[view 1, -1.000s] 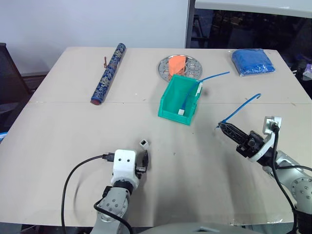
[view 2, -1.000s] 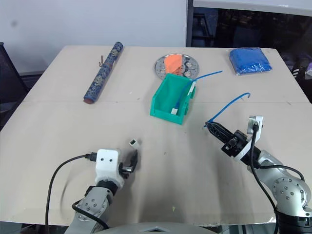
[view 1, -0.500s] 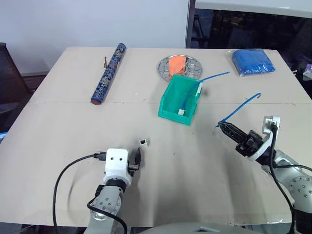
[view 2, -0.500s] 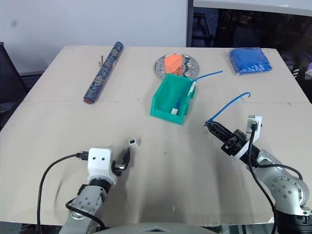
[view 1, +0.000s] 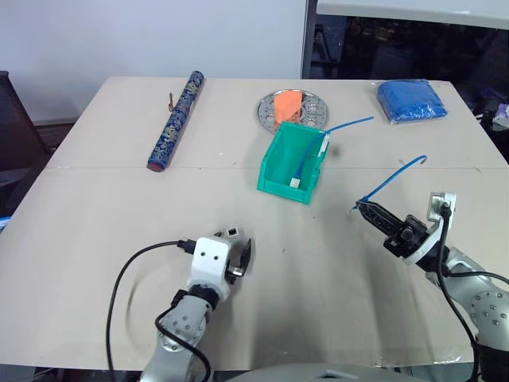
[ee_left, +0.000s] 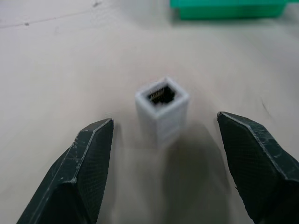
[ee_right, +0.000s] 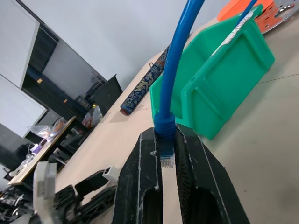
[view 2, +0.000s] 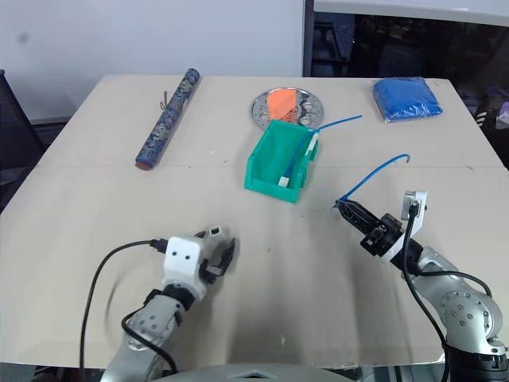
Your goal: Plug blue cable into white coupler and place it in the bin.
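Table point(view 1: 95, 239) of light wood carries all the things. Near its front edge the left gripper point(ee_left: 163, 140) lies low, its two black fingers point(ee_left: 84, 163) spread wide, and the white coupler point(ee_left: 162, 105) stands upright on the table between them, touching neither one, with its dark socket facing up. On the right side the right gripper point(view 1: 367, 212) is clenched on the blue cable point(view 1: 394, 177), close to the plug end; the clear plug tip point(ee_right: 167, 161) sits between the two fingers and the cable rises in a curve away from them. The bin point(view 1: 278, 171) stands in the middle of the table, well apart from both grippers; it already holds another blue cable with a white piece. Behind it are a round silver plate point(view 1: 270, 107), a folded blue cloth point(view 1: 411, 101) and a dark patterned roll point(view 1: 176, 119).
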You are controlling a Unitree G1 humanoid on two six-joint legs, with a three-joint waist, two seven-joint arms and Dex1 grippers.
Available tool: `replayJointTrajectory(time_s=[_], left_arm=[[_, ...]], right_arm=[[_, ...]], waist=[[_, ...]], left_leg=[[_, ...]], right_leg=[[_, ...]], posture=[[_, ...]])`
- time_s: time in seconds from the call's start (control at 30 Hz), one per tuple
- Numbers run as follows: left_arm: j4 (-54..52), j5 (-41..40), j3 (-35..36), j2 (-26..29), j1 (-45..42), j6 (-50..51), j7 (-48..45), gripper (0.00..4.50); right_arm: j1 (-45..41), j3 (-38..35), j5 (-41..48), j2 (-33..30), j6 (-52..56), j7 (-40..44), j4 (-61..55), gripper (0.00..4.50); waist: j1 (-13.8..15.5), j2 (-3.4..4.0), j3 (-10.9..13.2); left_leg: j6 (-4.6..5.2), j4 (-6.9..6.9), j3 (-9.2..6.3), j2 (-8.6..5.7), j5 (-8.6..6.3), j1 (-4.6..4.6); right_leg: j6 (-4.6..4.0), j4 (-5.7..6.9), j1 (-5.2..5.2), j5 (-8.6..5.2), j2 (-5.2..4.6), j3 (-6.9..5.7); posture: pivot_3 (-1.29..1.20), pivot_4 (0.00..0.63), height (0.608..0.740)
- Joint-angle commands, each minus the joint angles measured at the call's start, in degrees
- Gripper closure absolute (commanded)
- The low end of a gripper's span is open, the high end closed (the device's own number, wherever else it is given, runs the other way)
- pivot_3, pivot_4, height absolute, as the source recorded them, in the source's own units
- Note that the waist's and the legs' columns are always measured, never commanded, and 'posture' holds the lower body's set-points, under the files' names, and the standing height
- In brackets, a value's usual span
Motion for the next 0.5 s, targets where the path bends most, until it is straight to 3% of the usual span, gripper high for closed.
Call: replayJointTrajectory(time_s=[0.03, 0.23, 0.33, 0.5], left_arm=[[0.9, 2.7, -1.7, -2.2, -0.6, -0.3, 3.7, 0.86], [1.1, 5.1, -0.7, -5.0, 1.3, 0.0, 8.7, 0.86], [1.1, 5.2, -0.8, -5.3, 1.9, -2.2, 9.4, 1.71], [2.6, 5.0, -0.2, -4.9, 0.9, -3.0, 9.3, 4.04]], right_arm=[[0.0, -0.8, 0.7, -0.1, -0.5, 0.3, -2.5, 4.50], [-0.6, -0.5, 0.4, -0.2, -0.4, 0.5, -1.9, 4.50], [-1.1, -0.1, 0.0, 0.0, -0.5, 0.6, -1.5, 4.50], [-1.6, 0.4, -0.6, 0.5, -0.6, 0.7, -1.3, 4.50]], waist=[[0.0, 0.00, 0.0], [0.0, 0.00, 0.0], [-0.1, 0.00, 0.0], [0.0, 0.00, 0.0]], left_leg=[[0.00, -0.01, 0.00, 0.00, 0.00, -0.01], [0.00, -0.02, 0.00, 0.00, 0.00, 0.01], [0.00, -0.02, 0.00, 0.03, 0.00, 0.05], [0.00, -0.01, 0.00, 0.02, 0.00, 0.03]], right_leg=[[0.00, -0.01, 0.00, 0.00, 0.00, 0.00], [0.01, -0.02, 0.00, -0.01, 0.00, 0.00], [-0.04, 0.03, 0.00, -0.03, 0.04, 0.00], [-0.04, 0.03, 0.00, -0.03, 0.04, 0.00]], posture=[[0.00, 0.150, 0.740], [0.00, 0.150, 0.740], [0.00, 0.150, 0.740], [0.00, 0.150, 0.740]])
